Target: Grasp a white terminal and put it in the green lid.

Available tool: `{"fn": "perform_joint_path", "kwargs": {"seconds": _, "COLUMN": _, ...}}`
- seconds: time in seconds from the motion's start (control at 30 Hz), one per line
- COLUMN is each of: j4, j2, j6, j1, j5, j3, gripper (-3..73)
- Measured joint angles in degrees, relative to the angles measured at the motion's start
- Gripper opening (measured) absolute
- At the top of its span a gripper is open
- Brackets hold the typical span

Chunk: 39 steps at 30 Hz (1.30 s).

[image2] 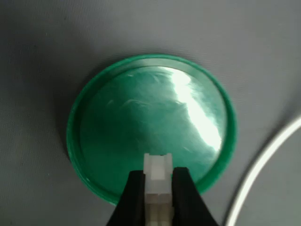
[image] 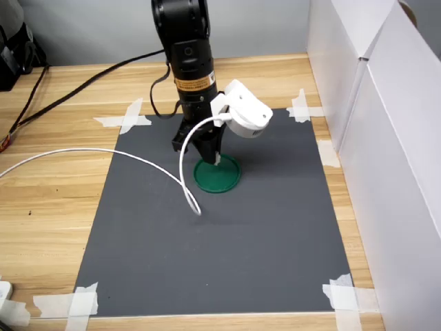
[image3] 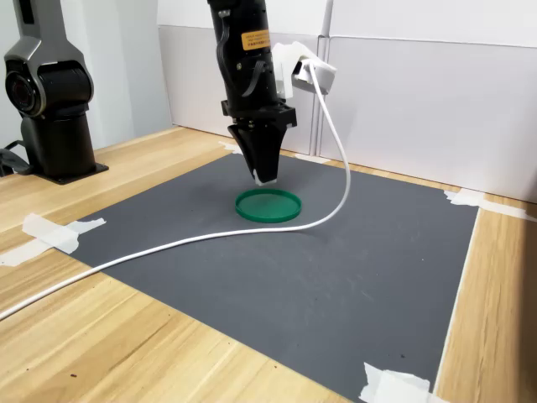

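Wooden tabletop (image3: 168,353) carries a dark grey mat (image3: 336,277), fixed at its corners with white tape strips (image3: 50,233). Nearest the second exterior view's camera, a white cable (image3: 168,248) runs across the wood and onto the mat, then curves up to the white wrist camera housing (image3: 306,71).

Beyond the cable, near the mat's middle, lies the green lid (image3: 268,205), flat on the mat; in the first exterior view it sits toward the mat's far half (image: 217,174). The wrist view shows its interior (image2: 150,127) bare and glossy, with a bright glare streak.

Directly above the lid hangs the gripper (image3: 265,175), pointing straight down on the black arm (image3: 243,50). Its jaws are closed upon the white terminal (image2: 156,188), which stands between the two black fingers (image2: 134,197) with its lower end projecting past the tips. In the wrist view the terminal overlies the lid's inner area close to the rim. In the second exterior view the terminal (image3: 265,179) appears held clear of the lid surface.

Farther back stand white panels (image3: 419,101) and, at the second exterior view's left, the arm's own black base (image3: 54,109).
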Motion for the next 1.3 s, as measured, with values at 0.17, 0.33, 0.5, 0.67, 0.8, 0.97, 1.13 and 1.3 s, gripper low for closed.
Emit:
{"fn": "perform_joint_path", "kwargs": {"seconds": 0.17, "j4": 0.1, "j2": 1.8, "j6": -0.5, "j1": 0.0, "j5": 0.0, "j3": 0.0, "gripper": 18.3}}
{"fn": "perform_joint_path", "kwargs": {"seconds": 0.33, "j4": 0.5, "j2": 2.0, "j6": -1.7, "j1": 0.0, "j5": -0.3, "j3": 0.0, "gripper": 34.2}}
{"fn": "perform_joint_path", "kwargs": {"seconds": 0.5, "j4": 1.6, "j2": -0.2, "j6": -1.9, "j1": 0.0, "j5": -2.5, "j3": 0.0, "gripper": 49.8}}
{"fn": "perform_joint_path", "kwargs": {"seconds": 0.67, "j4": 3.0, "j2": -8.8, "j6": -1.9, "j1": 0.0, "j5": -5.7, "j3": 0.1, "gripper": 51.8}}
{"fn": "perform_joint_path", "kwargs": {"seconds": 0.8, "j4": 6.0, "j2": -17.3, "j6": -1.9, "j1": 0.0, "j5": -7.2, "j3": 0.1, "gripper": 44.6}}
{"fn": "perform_joint_path", "kwargs": {"seconds": 0.97, "j4": 10.3, "j2": -27.8, "j6": -0.2, "j1": 0.0, "j5": -7.0, "j3": 0.1, "gripper": 18.2}}
{"fn": "perform_joint_path", "kwargs": {"seconds": 1.13, "j4": 11.1, "j2": -39.5, "j6": 5.4, "j1": -2.0, "j5": -7.0, "j3": 0.4, "gripper": 0.3}}
{"fn": "perform_joint_path", "kwargs": {"seconds": 1.3, "j4": 11.2, "j2": -51.8, "j6": 18.0, "j1": -9.1, "j5": -9.6, "j3": 5.7, "gripper": -1.4}}
